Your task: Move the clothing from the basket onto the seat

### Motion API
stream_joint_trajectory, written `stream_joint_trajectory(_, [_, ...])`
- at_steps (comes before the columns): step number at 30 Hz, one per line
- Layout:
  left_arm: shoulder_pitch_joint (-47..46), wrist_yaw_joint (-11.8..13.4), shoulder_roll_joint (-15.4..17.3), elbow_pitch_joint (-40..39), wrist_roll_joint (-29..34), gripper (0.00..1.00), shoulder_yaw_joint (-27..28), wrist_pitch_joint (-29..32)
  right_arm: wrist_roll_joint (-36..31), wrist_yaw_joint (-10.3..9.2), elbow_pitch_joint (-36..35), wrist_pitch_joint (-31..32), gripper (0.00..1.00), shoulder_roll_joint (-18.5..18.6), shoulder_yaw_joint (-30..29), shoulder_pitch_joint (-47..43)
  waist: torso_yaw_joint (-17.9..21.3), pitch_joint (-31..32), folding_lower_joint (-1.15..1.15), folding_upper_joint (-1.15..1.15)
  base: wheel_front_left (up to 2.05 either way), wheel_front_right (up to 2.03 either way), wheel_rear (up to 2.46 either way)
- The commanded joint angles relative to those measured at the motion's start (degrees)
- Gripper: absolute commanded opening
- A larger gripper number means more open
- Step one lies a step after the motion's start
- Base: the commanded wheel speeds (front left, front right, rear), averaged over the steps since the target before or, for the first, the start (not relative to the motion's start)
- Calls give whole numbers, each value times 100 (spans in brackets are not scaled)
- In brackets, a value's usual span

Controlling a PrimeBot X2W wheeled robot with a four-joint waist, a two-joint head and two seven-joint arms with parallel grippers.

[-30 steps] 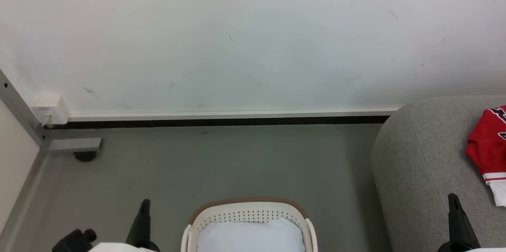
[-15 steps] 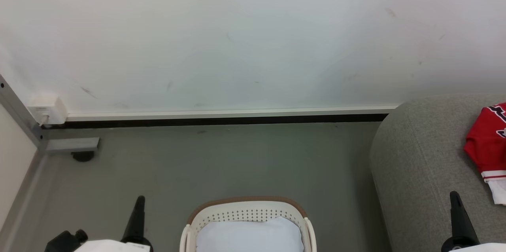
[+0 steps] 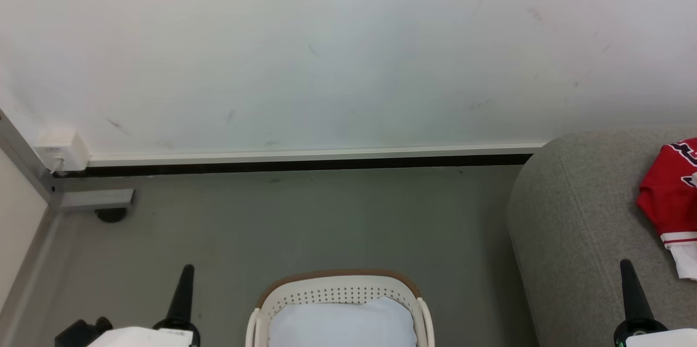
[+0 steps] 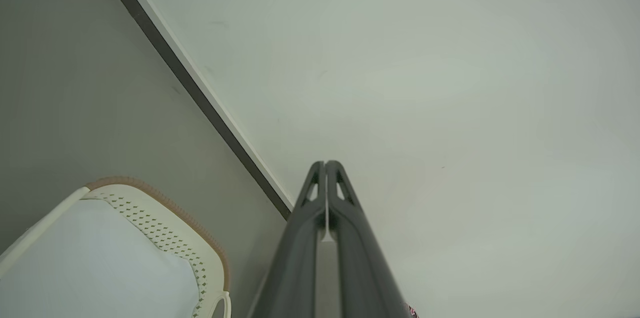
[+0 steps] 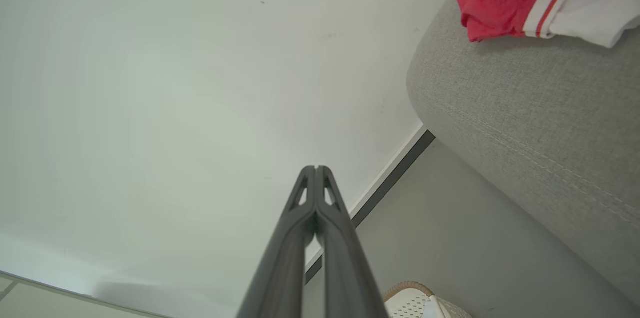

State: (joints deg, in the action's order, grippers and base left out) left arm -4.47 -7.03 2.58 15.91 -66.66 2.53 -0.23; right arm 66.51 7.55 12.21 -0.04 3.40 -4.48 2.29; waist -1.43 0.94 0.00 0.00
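Your left end effector (image 4: 325, 167) is clenched, both dark fingers pressed flat together with nothing between them, pointing up at the white wall (image 3: 326, 53). Same story on the other side: your right end effector (image 5: 316, 170) is clamped tight and empty too, tips raised toward the wall. In the head view they sit low at either corner, the left one against the grey floor (image 3: 305, 221), the right one against the front of the seat (image 3: 577, 227). Between them, down at the bottom edge, there's the basket (image 3: 337, 275), brown rim toward the wall and well apart from either pair of fingers, with a pale bluish-white fabric (image 3: 343, 325) bulging inside it. And the clothing (image 3: 667, 194), red with a red-and-white striped hem and a white panel, lies on top of the seat at the far right, partly cut off by the edge. A dark skirting strip (image 3: 305, 164) runs along the foot of the wall behind the basket.
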Motion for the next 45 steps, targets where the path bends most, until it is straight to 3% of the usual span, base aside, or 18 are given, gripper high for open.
stream_joint_trajectory(1, [-115, -16, 34, -75, -232, 0, 47, 56, 203, -6, -14, 44, 0, 7, -43, 139, 5, -4, 0, 0, 0, 0, 0])
stream_joint_trajectory(45, [-189, -57, 45, -177, -2212, 0, 363, 585, 2215, -11, 159, 571, 0, -43, -193, 373, 115, -90, 0, 0, 0, 0, 0])
